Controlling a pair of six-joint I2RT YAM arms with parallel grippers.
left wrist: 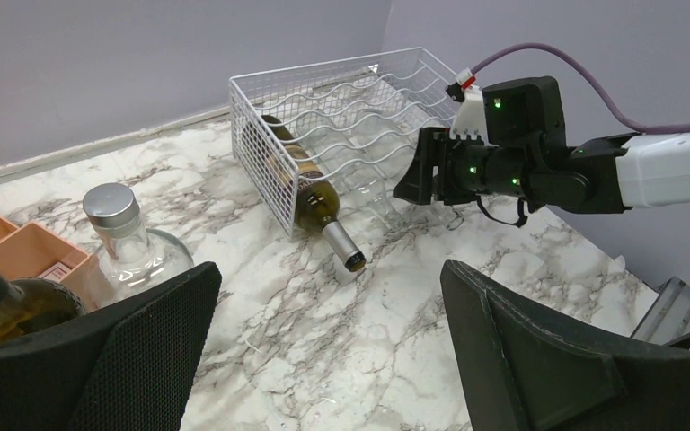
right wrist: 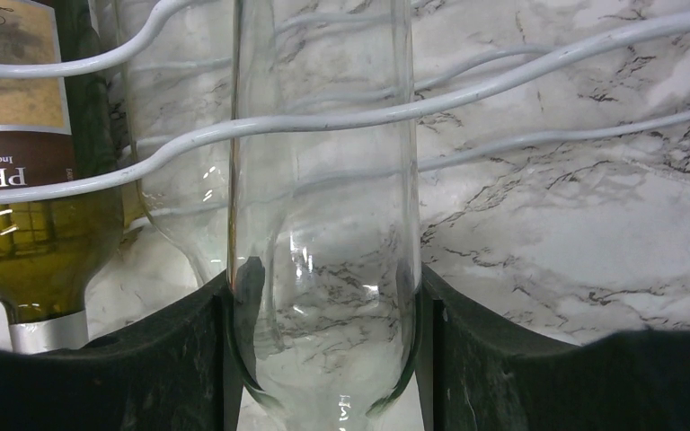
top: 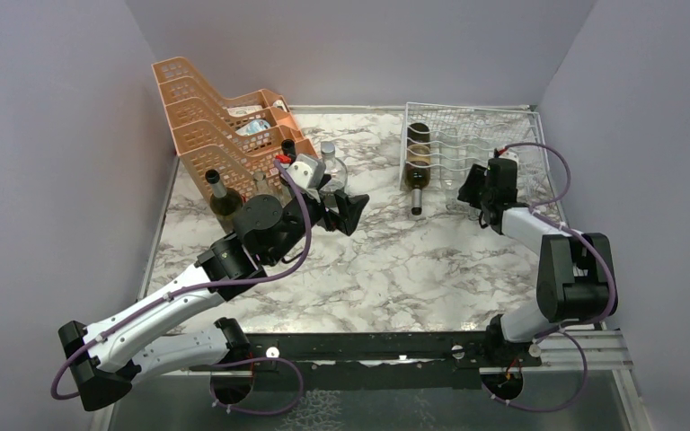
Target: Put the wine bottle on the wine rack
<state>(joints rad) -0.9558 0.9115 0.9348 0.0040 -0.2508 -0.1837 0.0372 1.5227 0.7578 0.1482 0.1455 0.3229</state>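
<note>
The clear bottle (right wrist: 323,224) lies on its side in the rack (top: 476,135), which sits on the far right of the desk (top: 386,269). White rack wires cross over its glass body, so part of it is already under them, in the second cradle to the right of the green bottle (top: 418,166). The green bottle is in the left cradle with its neck poking out toward the near side.

The right gripper (left wrist: 413,175) is clamped on the clear bottle, one finger pressed against each side of the glass where the body begins to narrow. I judge the hold is there so the wide end can go in first while the fingers stay outside the wires. The bottle runs in line with the cradle and parallel to the green bottle. Neither the wrist view nor the top view shows how deep it sits.

The right arm rises from its base at the near right, folds at a high elbow, and sends its forearm down and to the far left. That brings the wrist low at the rack's open near face.

The left gripper (top: 345,214) has its fingers wide apart and holds nothing. It hovers over the middle of the desk, just right of the orange trays (top: 216,126) and a small capped bottle (left wrist: 126,238), and points across at the rack. Its arm stretches out from the near left corner. It is well apart from the right gripper, so I judge it is only waiting.
</note>
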